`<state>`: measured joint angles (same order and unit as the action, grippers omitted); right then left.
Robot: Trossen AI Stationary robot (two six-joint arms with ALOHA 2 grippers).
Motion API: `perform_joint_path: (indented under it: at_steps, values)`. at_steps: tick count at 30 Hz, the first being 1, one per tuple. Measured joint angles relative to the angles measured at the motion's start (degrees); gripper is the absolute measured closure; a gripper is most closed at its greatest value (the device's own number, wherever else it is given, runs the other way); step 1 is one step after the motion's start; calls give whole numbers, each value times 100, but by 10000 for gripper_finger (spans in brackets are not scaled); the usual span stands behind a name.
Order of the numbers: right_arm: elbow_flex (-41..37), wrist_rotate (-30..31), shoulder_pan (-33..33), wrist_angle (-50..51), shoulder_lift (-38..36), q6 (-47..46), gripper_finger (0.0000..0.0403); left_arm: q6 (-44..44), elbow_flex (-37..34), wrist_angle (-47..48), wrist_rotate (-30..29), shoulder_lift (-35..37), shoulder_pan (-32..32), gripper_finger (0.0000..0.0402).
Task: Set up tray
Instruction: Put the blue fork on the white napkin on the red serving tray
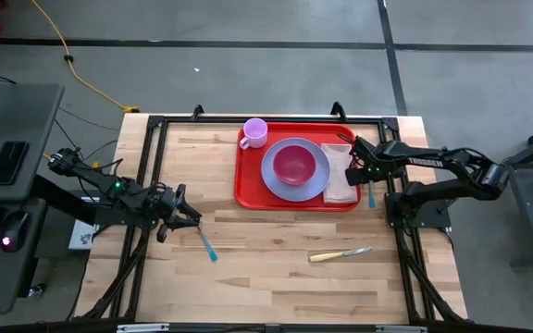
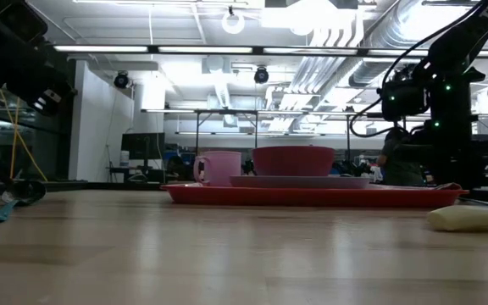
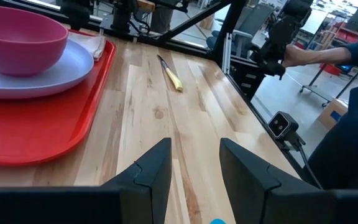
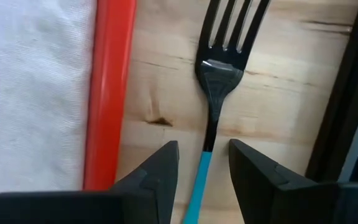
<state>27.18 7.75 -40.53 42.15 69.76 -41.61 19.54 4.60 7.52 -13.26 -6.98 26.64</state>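
Note:
The red tray lies at the table's far middle. It carries a pink cup, a lavender plate with a magenta bowl, and a tan napkin along its right side. A fork with black tines and a blue handle lies on the wood just outside the tray's right rim. My right gripper points down over it, open, one finger on each side of the handle without touching it. My left gripper waits open at the table's left, next to a blue-handled utensil.
A knife with a pale handle lies on the wood toward the near right. Black frame rails run along the table's edges. Bare wood stretches between the tray and the near edge. A person's blue sleeve shows beyond the table.

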Motion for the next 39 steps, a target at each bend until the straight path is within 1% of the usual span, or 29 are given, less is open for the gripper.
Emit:
perform_joint_path:
  at_steps: [5,12,21,24,35,39]
  values:
    - [12,64,2,-16,64,-2,279,-1,0,1,2,0,0,236]
    - [55,70,7,-47,592,-39,279,-3,0,0,2,0,-1,236]
    - [32,139,9,-61,566,-85,283,-2,0,6,4,0,-1,236]
    - [14,149,9,-76,505,-89,299,-1,0,34,7,0,-1,236]
    - [4,327,9,-109,476,-57,378,-1,0,88,7,-2,-1,236]
    - [4,348,9,-100,474,22,398,-1,0,117,7,-2,1,236]
